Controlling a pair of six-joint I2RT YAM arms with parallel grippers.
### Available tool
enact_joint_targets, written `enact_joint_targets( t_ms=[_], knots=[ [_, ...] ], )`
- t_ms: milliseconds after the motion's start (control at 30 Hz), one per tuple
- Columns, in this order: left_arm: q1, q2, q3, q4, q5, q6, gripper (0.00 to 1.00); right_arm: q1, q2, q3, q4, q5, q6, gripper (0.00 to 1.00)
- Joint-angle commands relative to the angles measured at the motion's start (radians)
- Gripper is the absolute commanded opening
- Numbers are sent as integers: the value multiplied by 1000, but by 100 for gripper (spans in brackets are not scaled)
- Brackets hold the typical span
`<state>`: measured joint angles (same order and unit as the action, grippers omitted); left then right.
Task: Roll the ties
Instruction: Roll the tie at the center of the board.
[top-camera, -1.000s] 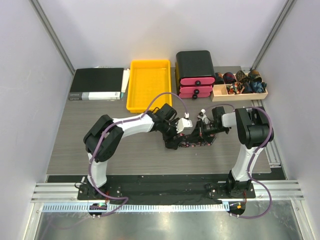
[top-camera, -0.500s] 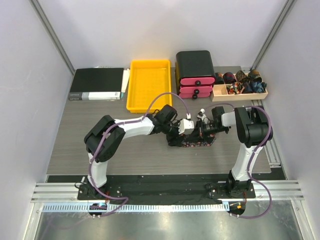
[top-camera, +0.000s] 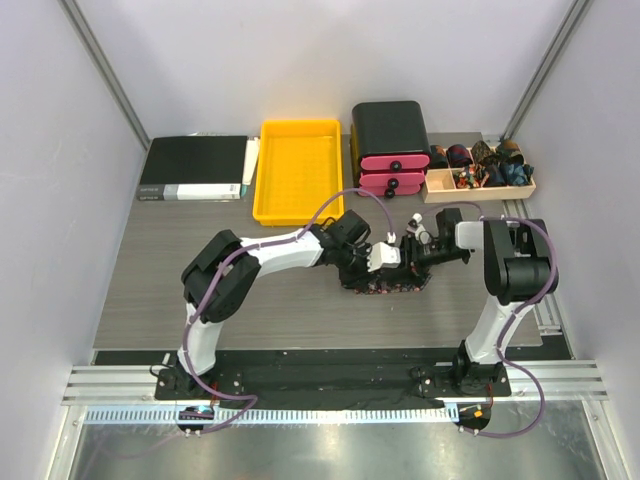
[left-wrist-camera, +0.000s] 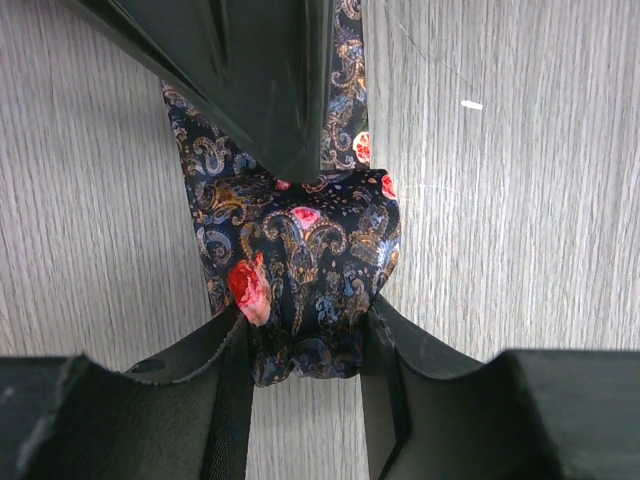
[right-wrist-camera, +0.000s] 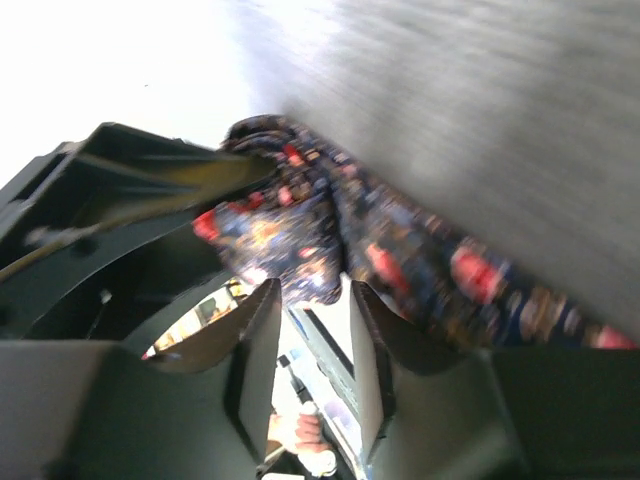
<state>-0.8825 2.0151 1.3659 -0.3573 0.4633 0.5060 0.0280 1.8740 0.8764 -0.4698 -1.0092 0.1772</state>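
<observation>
We are early in the roll: the fingers of our left gripper (left-wrist-camera: 305, 320) pinch the bunched end of the tie (left-wrist-camera: 300, 240), whose remaining length lies unrolled on the surface (left-wrist-camera: 500, 150).

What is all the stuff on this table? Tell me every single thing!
dark paisley necktie with red spots: one, navy and red, table centre, bunched between both grippers
yellow plastic tray: one, yellow, back middle
flat black binder: one, black, back left
black box with pink drawers: one, black and pink, right of the yellow tray
wooden divided tray: one, light brown, back right
rolled ties: several, mixed dark colours, inside the wooden tray, too small to count
grey wood-grain table: one, grey, under everything
left gripper: one, black, pinching the necktie
right gripper: one, black, open at the necktie
</observation>
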Motion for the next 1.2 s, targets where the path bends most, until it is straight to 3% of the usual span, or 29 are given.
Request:
enact_joint_targets(
  t_ms=[0,333,433,467,567,767,1167],
  knots=[
    [-6,73,10,-127,-78,-14,32,0,-95,36,-60,5,-25,42],
    [-4,102,55,-157,-87,-32,41,82,-52,6,66,15,61,47],
    [-6,96,55,-155,-89,-32,43,84,-36,9,85,46,54,34],
    [-6,93,50,-154,-91,-34,44,82,-26,10,85,55,54,21],
    [-3,74,41,-146,-83,-34,51,81,-10,9,85,96,42,1],
    [20,-2,-4,-69,-37,-44,69,56,30,-2,76,136,39,1],
    [33,-75,-88,213,83,-113,84,23,123,19,20,205,-7,1]
  ],
)
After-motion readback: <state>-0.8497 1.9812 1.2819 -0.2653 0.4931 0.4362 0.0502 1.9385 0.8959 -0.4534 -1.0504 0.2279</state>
